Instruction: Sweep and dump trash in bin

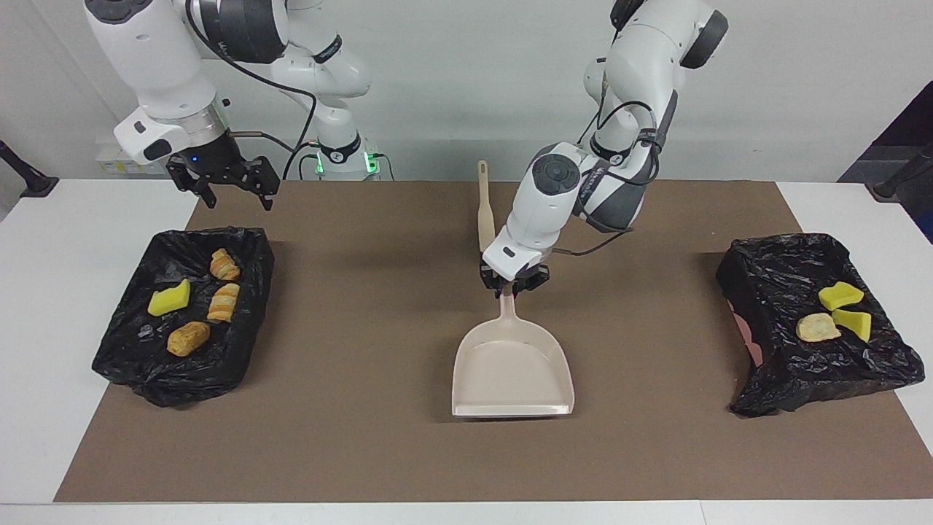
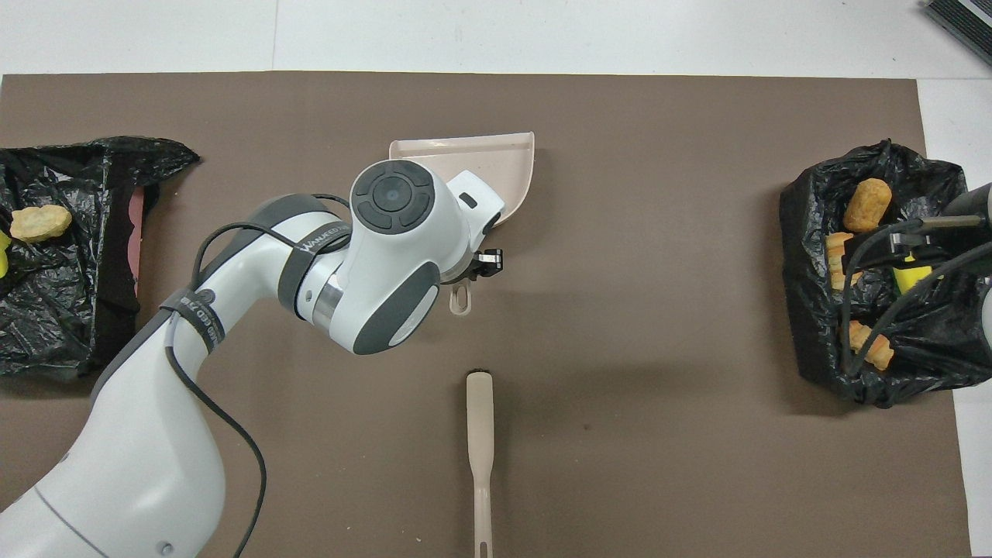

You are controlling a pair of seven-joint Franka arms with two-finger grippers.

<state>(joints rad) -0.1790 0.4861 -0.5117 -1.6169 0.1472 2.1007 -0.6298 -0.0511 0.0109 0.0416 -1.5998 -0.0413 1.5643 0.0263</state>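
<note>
Left claw clamps dustpan handle, frame centre; right claw spread wide, upper left, waiting. Risk: thin handle pivots, pan lands askew on brown mat.

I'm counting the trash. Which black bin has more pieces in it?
The bin at the right arm's end has more: four pieces of trash, one yellow and three orange-brown. The bin at the left arm's end shows three.

- Trash: small scraps, yellow sponge pieces and tan/orange bread-like lumps, all lying loose in two black-lined bins.
- Bin at right arm's end: one yellow sponge wedge, three orange-brown lumps beside it.
- Bin at left arm's end: two yellow sponge pieces, one cream lump touching them.
</note>
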